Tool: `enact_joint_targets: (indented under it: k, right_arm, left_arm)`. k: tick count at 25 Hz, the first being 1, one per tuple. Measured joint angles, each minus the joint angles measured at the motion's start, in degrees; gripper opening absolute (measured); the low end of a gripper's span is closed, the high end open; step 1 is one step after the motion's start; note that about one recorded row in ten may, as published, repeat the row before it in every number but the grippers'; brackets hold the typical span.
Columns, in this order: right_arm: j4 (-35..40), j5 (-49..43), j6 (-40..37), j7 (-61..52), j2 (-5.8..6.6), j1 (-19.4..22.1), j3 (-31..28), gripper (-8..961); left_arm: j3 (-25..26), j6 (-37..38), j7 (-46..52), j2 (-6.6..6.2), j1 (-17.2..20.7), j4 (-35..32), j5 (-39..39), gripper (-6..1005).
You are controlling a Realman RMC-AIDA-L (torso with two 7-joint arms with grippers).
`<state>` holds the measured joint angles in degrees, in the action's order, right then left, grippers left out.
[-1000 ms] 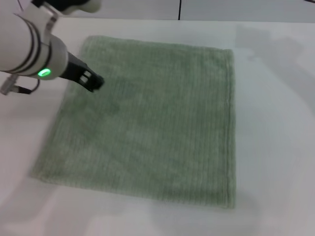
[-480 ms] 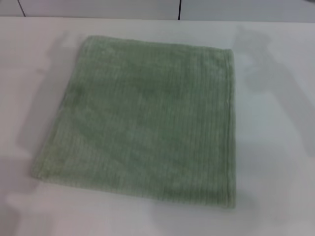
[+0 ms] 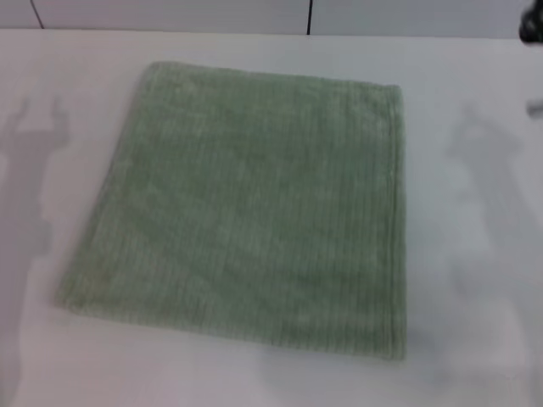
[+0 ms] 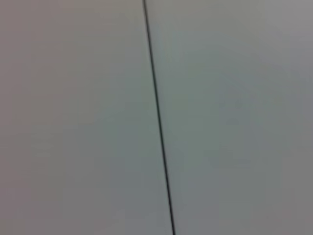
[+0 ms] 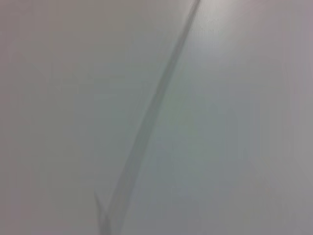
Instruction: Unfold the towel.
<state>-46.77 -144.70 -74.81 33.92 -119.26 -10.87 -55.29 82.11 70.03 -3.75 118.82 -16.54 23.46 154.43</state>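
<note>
Towel (image 3: 254, 203) lies flat on table (image 3: 475, 254); neither hand holds it.

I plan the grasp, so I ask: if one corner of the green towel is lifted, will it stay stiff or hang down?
The towel is probably floppy: it lies flat against the table. Its ribbed terry surface likely gives grip, not slip. It cannot roll or tip.
</note>
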Motion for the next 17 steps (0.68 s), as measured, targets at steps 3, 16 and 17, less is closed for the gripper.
enact_joint_targets:
  k: [3, 16, 17]
  right_arm:
    - [16.86, -7.31, -18.32, -19.24, -0.26, -4.1, 0.47, 26]
    - [29.68, 7.58, -21.44, -35.01, -0.28, -2.53, 0.95, 62]
    - [29.67, 7.86, -21.21, -35.1, -0.28, -2.37, 1.17, 62]
  left_arm:
    - [0.06, -0.14, 0.77, 0.0, -0.16, -1.57, -0.16, 501]
    - [0.07, -0.95, 1.21, 0.0, -0.76, -5.19, -0.44, 507]
    - [0.07, -0.95, 1.21, 0.0, -0.76, -5.19, -0.44, 507]
